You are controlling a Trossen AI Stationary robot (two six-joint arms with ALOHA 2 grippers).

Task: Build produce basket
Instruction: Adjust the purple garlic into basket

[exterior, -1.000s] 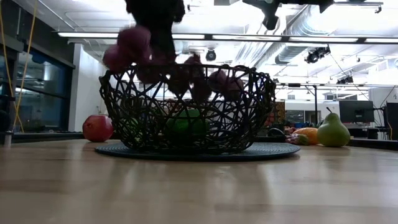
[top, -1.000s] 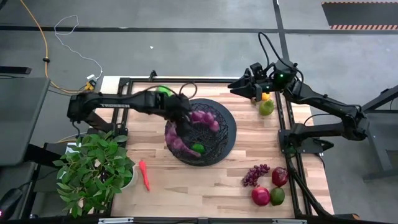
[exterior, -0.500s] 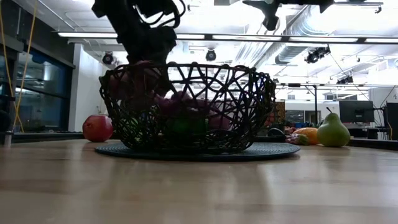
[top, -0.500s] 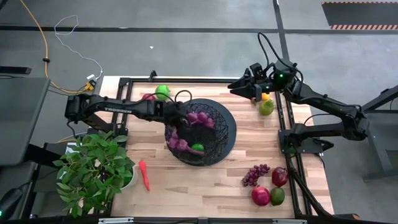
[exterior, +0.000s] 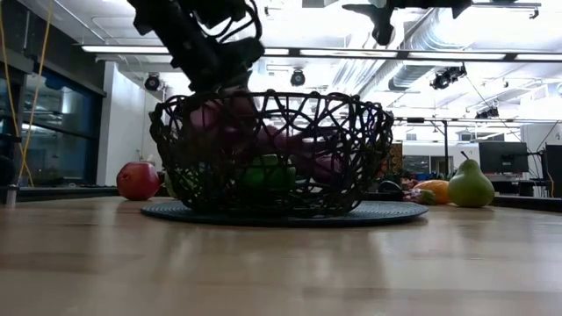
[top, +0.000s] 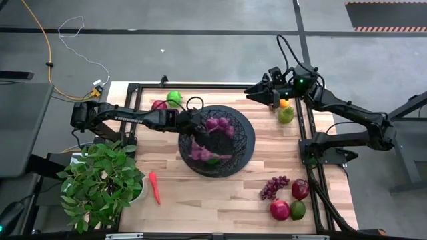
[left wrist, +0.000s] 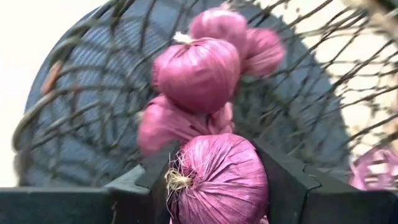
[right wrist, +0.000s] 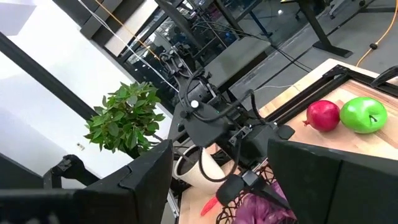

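The black mesh basket [top: 235, 148] stands mid-table on a dark round mat. My left gripper [top: 191, 124] reaches over its left rim and is shut on a bunch of purple bulbs [top: 217, 125], which also shows in the left wrist view [left wrist: 198, 74]. More purple bulbs [top: 199, 153] and a green fruit [top: 212, 161] lie in the basket. In the low view my left gripper [exterior: 218, 70] sits at the rim. My right gripper [top: 255, 93] hangs open and empty over the table's far right, away from the basket. My left gripper pinches one bulb at the near end of the bunch [left wrist: 217, 183] between its two fingers [left wrist: 155, 183]. The fingers come slanting down from the table's left, over the basket's rim. The other bulbs [left wrist: 198, 74] lie ahead of the fingers, inside the basket.
A red fruit [top: 159, 105] and a green one [top: 175, 98] lie at the far left. A pear [top: 285, 115] lies at the far right. Grapes [top: 273, 187] and round fruits [top: 291, 209] lie near right. A red pepper [top: 155, 188] and a potted plant [top: 100, 183] stand near left.
My left gripper has gone down to the basket's rim. The purple bunch, which swung above and over the left rim, now lies inside the basket. The basket has shifted slightly.
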